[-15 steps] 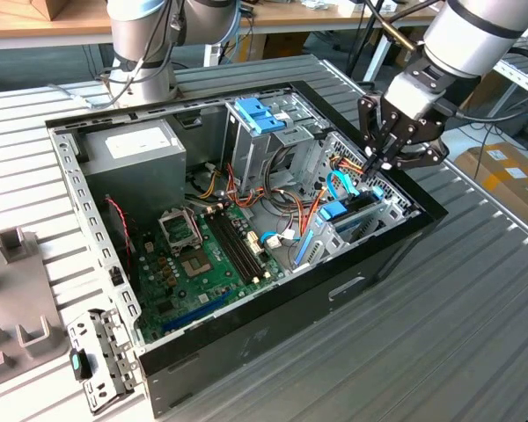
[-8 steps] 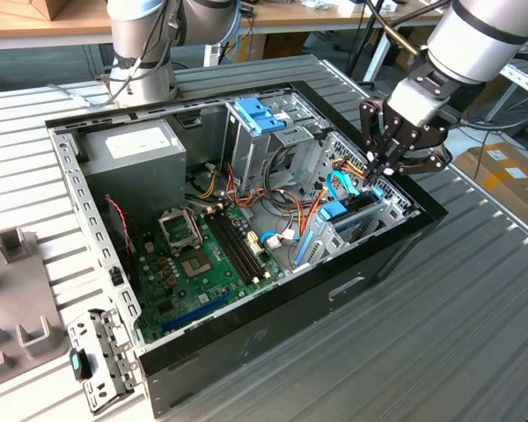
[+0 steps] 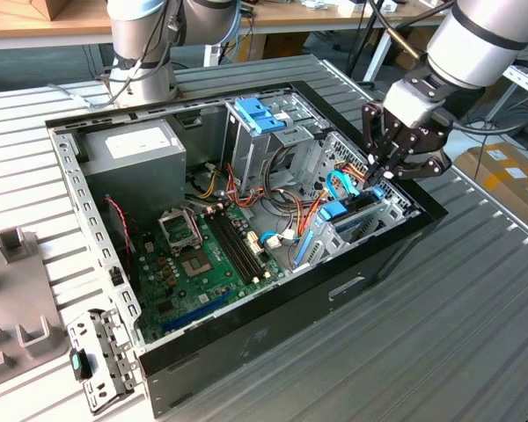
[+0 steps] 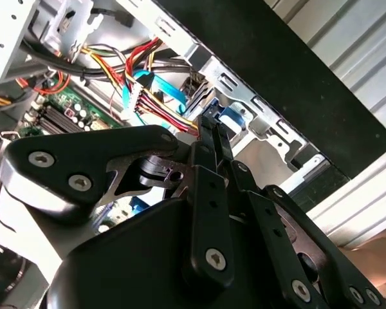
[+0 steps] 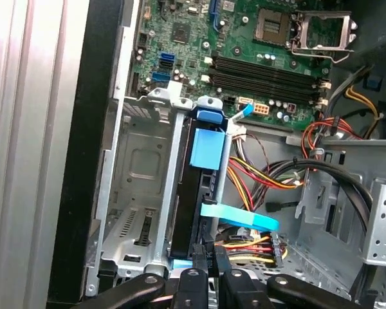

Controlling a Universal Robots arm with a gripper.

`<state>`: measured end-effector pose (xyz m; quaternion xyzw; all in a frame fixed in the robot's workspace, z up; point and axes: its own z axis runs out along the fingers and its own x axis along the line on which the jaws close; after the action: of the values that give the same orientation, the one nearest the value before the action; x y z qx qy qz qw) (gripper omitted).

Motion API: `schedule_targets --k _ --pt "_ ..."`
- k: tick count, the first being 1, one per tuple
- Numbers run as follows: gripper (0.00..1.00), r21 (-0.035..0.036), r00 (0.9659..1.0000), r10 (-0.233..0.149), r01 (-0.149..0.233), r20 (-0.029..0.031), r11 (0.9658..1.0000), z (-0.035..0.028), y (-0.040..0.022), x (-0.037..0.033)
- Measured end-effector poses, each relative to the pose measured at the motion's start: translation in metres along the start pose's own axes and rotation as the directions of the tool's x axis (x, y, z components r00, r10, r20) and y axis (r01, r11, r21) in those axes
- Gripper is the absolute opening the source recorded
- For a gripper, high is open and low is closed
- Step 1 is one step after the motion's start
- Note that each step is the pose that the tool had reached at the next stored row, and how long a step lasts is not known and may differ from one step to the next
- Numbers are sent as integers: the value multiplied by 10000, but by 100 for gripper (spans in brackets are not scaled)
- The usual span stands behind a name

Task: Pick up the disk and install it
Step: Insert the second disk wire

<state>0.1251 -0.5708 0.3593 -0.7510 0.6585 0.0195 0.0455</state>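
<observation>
We see the disk (image 5: 202, 193) standing on edge in the drive cage (image 5: 138, 193) inside the computer case (image 3: 273, 321), beside the motherboard (image 3: 211, 255), with the gripper (image 3: 378, 171) just above it.

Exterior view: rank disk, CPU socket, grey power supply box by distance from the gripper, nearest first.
1. The disk, standing in the drive cage right under the gripper, at the case's end toward the exterior view's right.
2. The CPU socket, mid-motherboard, toward the exterior view's left.
3. The grey power supply box, far corner at the exterior view's left.
</observation>
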Motion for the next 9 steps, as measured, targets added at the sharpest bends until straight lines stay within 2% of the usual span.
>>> schedule_targets --k 5,9 --pt "16 61 9977 673 -673 -21 9977 2 15 -2" --pt "16 78 9964 843 -843 -23 9964 7 44 -5"
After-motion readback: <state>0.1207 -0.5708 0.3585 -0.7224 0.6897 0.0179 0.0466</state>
